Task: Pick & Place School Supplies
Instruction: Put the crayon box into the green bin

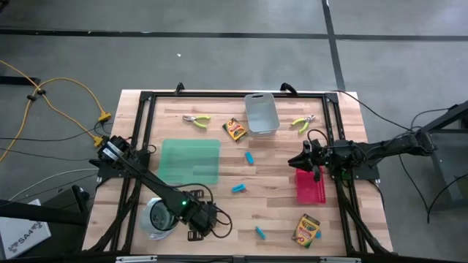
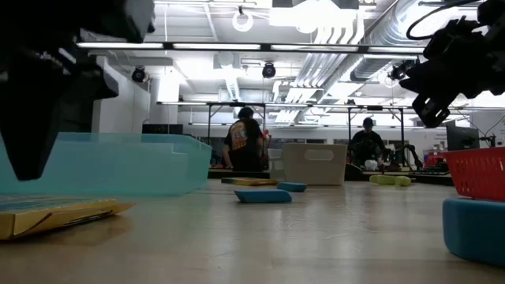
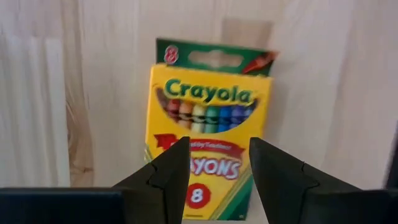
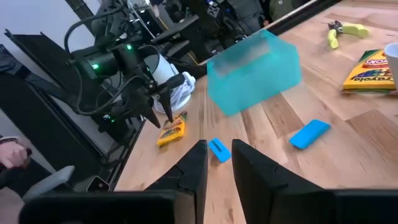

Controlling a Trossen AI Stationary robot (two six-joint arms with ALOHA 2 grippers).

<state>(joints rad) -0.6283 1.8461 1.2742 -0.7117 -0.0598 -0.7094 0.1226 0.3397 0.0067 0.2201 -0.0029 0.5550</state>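
Seen from above, the left gripper [image 1: 199, 230] hangs at the near edge of the wooden counter [image 1: 278, 201], beside the round metal cup [image 1: 156, 217], its jaws released and parted over a crayon box [image 3: 205, 127] that lies flat on the boards; the wrist camera alone shows this box's glossy yellow-and-green card face, which the arm hides in the overhead view. The right gripper [image 1: 298, 162] hovers at the inner edge of the red tray [image 1: 313, 188] on the right side, fingers [image 4: 193, 165] narrowly parted and grasping nothing. Bare wood lies open between the arms, broken by three small light-blue blocks [image 1: 249, 158] [image 1: 238, 188] [image 1: 260, 233]. A second crayon box [image 1: 307, 229] sits by the near right corner and a third [image 1: 234, 129] touches the grey bin [image 1: 262, 114] at the far edge, which two yellow-green-handled tools [image 1: 196, 120] [image 1: 303, 123] flank. The translucent green bin [image 1: 189, 161] lies left of centre. From counter height, people [image 2: 245, 142] show in the room beyond
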